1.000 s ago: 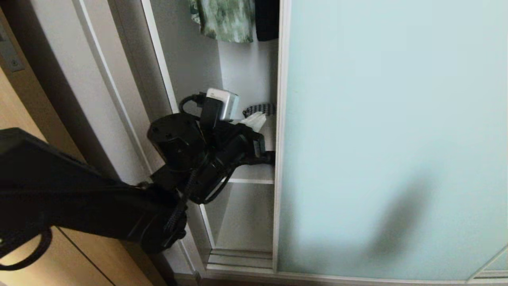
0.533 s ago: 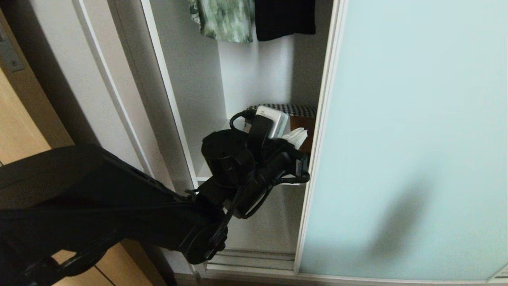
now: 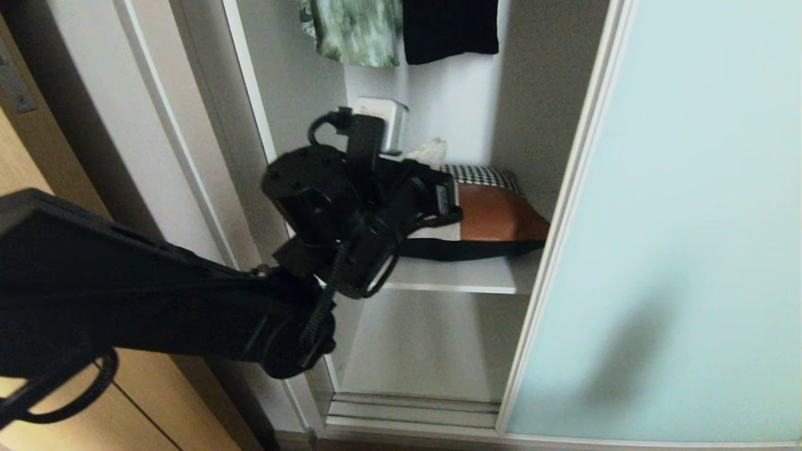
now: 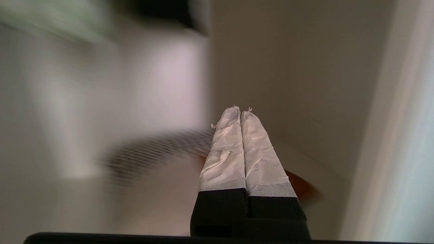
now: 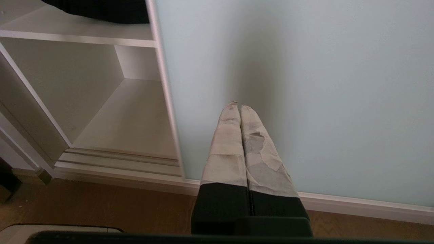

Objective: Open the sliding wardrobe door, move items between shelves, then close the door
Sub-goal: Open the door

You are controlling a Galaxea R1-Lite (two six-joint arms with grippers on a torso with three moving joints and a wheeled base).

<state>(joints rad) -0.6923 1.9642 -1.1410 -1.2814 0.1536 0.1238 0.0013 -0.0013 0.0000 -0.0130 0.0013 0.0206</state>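
Clearly patchwork cushion (image 3: pixel 495 216): houndstooth top, brown leather patch, black backing.

1. Sliding wardrobe door (image 3: pixel 689 219): tall frosted pale blue-green panel, thin white frame, upright, slid partly open; to the right of the left jaws.
2. Cushion (image 3: pixel 501 216): houndstooth, brown and beige patchwork, black backing; lying flat, below the left jaws.
3. Shelf (image 3: pixel 463 275): flat white board beneath the cushion.
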